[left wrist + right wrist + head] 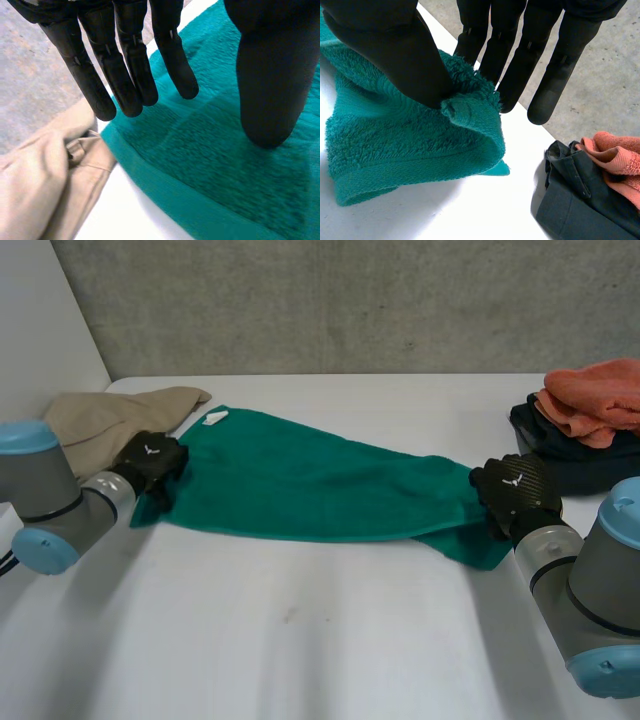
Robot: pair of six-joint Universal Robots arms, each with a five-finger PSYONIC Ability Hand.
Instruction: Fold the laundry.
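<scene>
A green towel lies stretched across the table between my two hands, with a small white tag at its far left corner. My left hand is at the towel's left edge. In its wrist view, the left hand holds its fingers straight over that edge, and its thumb tip rests on the towel. My right hand is at the towel's right end. There, the thumb and fingers of the right hand pinch a bunched fold of the towel.
A beige garment lies crumpled at the back left, right beside my left hand. At the back right, an orange cloth sits on a dark garment, close to my right hand.
</scene>
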